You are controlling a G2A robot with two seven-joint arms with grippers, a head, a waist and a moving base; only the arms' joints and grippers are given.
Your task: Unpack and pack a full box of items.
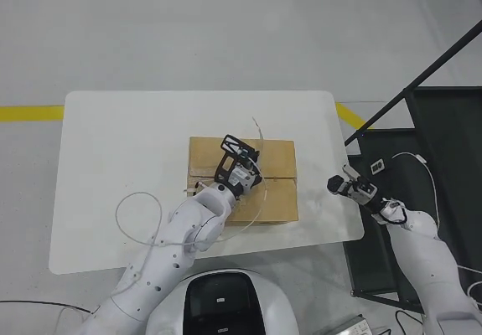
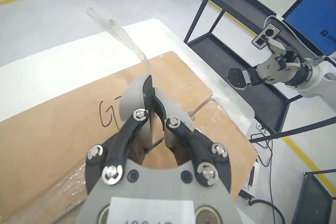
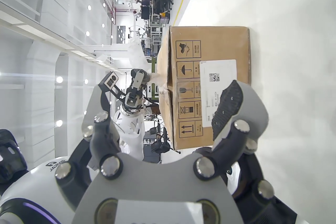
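Item: cardboard box (image 1: 278, 191), brown, one piece, resting flat on the white tabletop (image 1: 123, 142) about midway between the near and far edges and somewhat nearer the right edge than the left. Top flaps lie closed, meeting in a seam that runs left to right. Crinkled clear film clings to the seam at the right-hand end, and a handwritten mark shows on one top flap. The side facing the tabletop's right edge carries a white label and a column of printed handling symbols. Item: strip of clear tape (image 2: 126, 37), long and narrow, rising from the box top and curling away toward the far edge of the tabletop; whether its other end is stuck to the box cannot be told. Item: left pincer (image 2: 150, 89), above the box top over the seam, fingers pressed together and pinching the tape strip between the pads. Item: right pincer (image 3: 170, 89), fingers spread wide and holding nothing, just inside the right edge of the tabletop, well apart from the box, with its open side turned toward the labelled side. Item: black metal rack (image 1: 450, 142), on the floor beside the right edge of the tabletop, under and behind the right arm.
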